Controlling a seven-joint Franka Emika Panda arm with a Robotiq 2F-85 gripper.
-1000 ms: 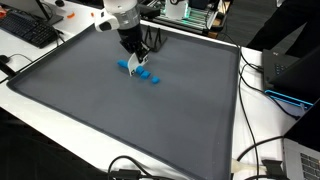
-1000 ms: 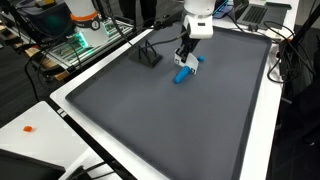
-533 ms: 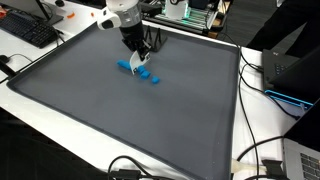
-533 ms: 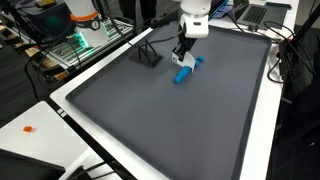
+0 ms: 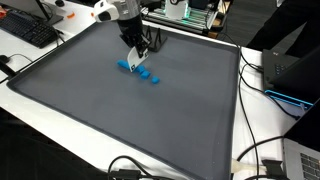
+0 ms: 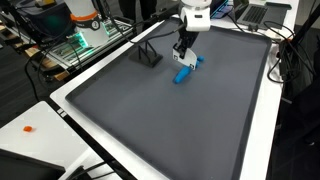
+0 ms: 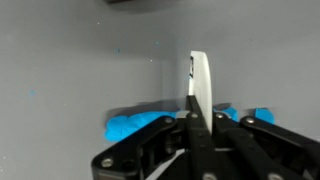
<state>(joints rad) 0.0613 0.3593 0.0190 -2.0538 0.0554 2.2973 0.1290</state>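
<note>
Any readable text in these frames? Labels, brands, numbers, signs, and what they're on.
No text can be read in any view.
Keyboard: key legends too small to read.
Laptop: no brand can be made out, too blurred.
Blue blocks: no markings visible.
Grey mat: no print visible.
Pincer: no label visible in the wrist view.

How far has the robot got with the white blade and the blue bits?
Done: the blue bits lie in a line on the grey mat. In hand: the gripper is shut on a thin white blade, right over them. Left: the blade is not yet set down; whether it touches them is unclear.
</note>
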